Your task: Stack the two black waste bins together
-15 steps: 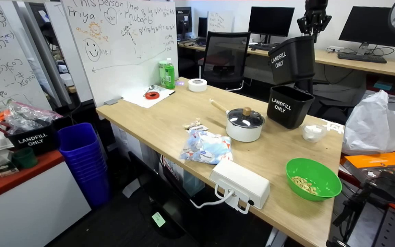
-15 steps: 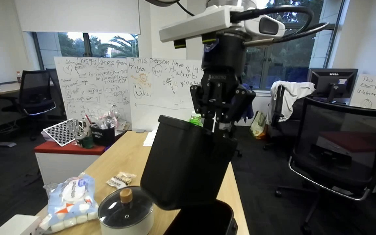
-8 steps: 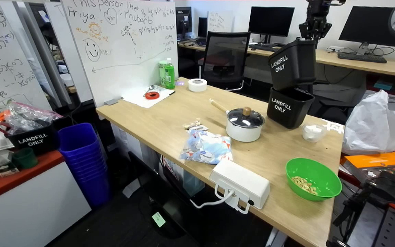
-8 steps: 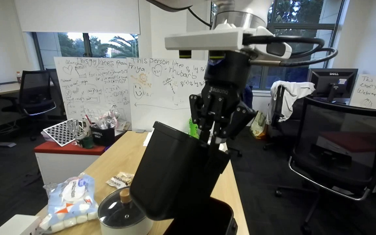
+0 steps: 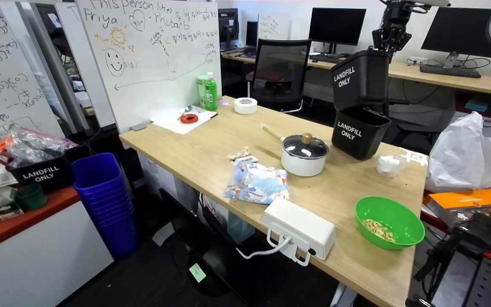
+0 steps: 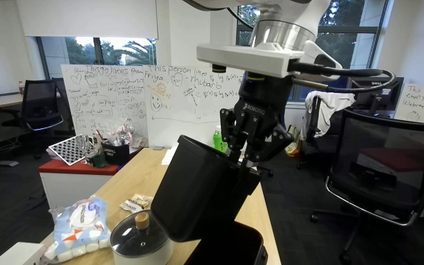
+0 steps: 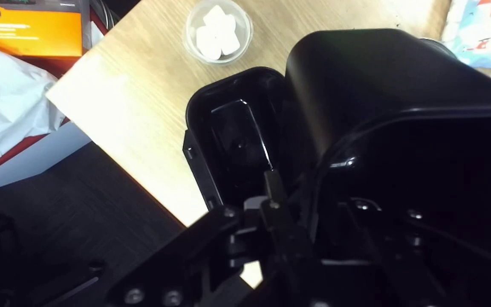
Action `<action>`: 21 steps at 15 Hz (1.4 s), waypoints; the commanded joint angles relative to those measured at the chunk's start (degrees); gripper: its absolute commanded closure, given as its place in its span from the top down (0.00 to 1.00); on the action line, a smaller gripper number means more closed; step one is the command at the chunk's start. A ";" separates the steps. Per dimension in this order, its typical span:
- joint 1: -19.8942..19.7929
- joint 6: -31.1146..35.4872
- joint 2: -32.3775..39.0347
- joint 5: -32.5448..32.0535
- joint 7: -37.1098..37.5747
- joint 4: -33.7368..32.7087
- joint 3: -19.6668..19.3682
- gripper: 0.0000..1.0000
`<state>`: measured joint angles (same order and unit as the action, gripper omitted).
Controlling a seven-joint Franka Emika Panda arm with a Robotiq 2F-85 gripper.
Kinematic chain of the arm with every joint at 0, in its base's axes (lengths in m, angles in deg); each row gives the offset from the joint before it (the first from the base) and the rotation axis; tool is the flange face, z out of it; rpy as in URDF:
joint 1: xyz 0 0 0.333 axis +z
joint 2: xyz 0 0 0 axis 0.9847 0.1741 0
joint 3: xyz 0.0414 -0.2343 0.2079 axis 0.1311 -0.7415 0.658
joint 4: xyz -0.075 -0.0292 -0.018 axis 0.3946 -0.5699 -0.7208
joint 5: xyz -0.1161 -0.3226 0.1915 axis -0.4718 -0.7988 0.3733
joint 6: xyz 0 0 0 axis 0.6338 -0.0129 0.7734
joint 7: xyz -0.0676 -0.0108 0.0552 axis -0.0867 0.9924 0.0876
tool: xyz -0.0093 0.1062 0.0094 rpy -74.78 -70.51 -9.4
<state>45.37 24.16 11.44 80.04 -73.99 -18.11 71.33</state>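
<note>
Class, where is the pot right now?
In an exterior view, the pot stands right of centre on the table, between the printed bag and the black bin standing there.

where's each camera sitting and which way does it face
In an exterior view: from an end of the table, looking along it toward windows; arm and gripper show large.
In an exterior view: from a long side, looking down across the table toward monitors; gripper and part of arm, upper right.
Wrist view: on the wrist, facing down into the lower black bin; gripper at bottom.
In both exterior views: the upper black bin and the lidded saucepan.
</note>
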 commanded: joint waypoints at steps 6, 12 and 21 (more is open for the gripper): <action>-1.92 6.60 -0.83 0.65 -1.02 -0.18 1.15 0.06; -1.74 6.97 -1.09 0.19 -0.11 0.50 0.82 0.25; -1.74 6.98 -1.09 0.19 -0.11 0.50 0.82 0.25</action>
<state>43.67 30.81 10.97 80.50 -74.11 -18.59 71.86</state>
